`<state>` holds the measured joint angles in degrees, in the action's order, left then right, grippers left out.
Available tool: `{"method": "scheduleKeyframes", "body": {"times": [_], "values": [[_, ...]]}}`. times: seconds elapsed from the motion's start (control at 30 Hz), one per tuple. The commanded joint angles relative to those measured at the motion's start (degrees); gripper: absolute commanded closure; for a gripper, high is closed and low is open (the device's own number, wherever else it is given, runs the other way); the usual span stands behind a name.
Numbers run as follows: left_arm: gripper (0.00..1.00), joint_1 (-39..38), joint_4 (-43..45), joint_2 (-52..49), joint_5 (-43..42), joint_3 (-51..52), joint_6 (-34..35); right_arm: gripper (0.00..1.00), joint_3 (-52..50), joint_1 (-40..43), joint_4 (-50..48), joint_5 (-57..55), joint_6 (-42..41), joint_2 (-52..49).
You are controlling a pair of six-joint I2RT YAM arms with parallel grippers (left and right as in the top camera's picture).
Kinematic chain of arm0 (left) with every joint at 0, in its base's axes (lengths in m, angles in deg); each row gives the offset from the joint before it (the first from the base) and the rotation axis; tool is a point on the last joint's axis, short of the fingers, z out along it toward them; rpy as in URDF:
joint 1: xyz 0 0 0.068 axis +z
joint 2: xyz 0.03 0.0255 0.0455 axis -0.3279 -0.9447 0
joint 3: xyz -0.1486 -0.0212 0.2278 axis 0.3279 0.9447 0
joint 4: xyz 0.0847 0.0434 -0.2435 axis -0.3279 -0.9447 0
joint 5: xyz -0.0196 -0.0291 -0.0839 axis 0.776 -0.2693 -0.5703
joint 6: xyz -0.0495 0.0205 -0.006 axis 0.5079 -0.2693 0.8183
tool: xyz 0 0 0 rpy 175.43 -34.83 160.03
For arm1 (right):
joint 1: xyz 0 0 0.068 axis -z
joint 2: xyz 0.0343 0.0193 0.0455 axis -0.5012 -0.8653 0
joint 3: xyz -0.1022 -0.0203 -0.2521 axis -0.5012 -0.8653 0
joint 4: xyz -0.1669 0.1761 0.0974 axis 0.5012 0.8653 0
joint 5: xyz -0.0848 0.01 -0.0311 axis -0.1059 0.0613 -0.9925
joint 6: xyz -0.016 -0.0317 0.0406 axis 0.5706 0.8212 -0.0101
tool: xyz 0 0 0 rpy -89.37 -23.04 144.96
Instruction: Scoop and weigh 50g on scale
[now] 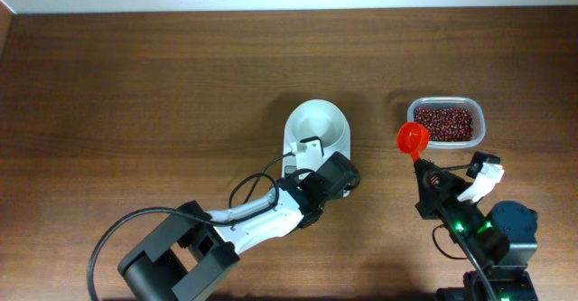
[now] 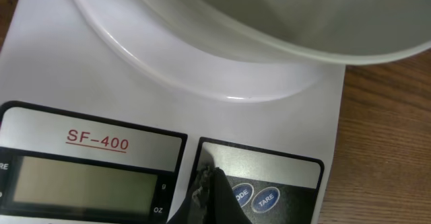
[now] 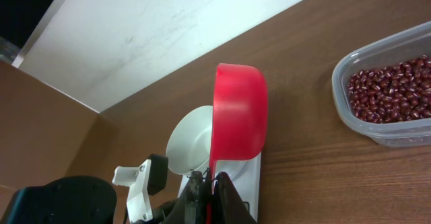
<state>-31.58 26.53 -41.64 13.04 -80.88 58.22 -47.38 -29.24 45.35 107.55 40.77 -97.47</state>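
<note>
The white scale [image 1: 318,125] stands mid-table, and its round bowl [image 2: 269,22] is empty. My left gripper [image 2: 210,173] is shut with nothing in it. Its tips rest on the scale's dark button panel, just left of the MODE button [image 2: 241,194] and right of the blank display [image 2: 81,180]. Dark red-brown beans [image 1: 442,123] fill the clear tub [image 3: 340,109] at the right. My right gripper [image 3: 214,178] is shut on the handle of the red scoop [image 1: 413,138]. The scoop's cup [image 3: 239,113] hangs between scale and tub, and from overhead it shows only red inside.
The TARE button [image 2: 267,199] sits right of MODE. A white wall borders the table's far edge [image 3: 168,29]. Bare wood [image 1: 163,84] stretches left of the scale. The left arm's cable [image 1: 253,185] loops beside the scale's front.
</note>
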Motion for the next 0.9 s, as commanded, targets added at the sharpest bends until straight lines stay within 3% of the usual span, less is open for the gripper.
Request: {"method": "scheduleKeyframes", "body": {"times": [0.0, 0.6, 0.87], "values": [[1.00, -0.2, 0.0, -1.6, 0.8, -0.5, 1.4, 0.96, 1.1, 0.5, -0.2, -0.5, 0.4, 0.0], [1.00, -0.1, -2.4, -3.0, -6.5, -0.6, 7.8, 0.96, 1.1, 0.5, -0.2, -0.5, 0.4, 0.0], [1.00, -0.2, -7.2, 6.8, -4.4, -0.6, 0.8, 0.96, 1.1, 0.5, -0.2, -0.5, 0.4, -0.1]]}}
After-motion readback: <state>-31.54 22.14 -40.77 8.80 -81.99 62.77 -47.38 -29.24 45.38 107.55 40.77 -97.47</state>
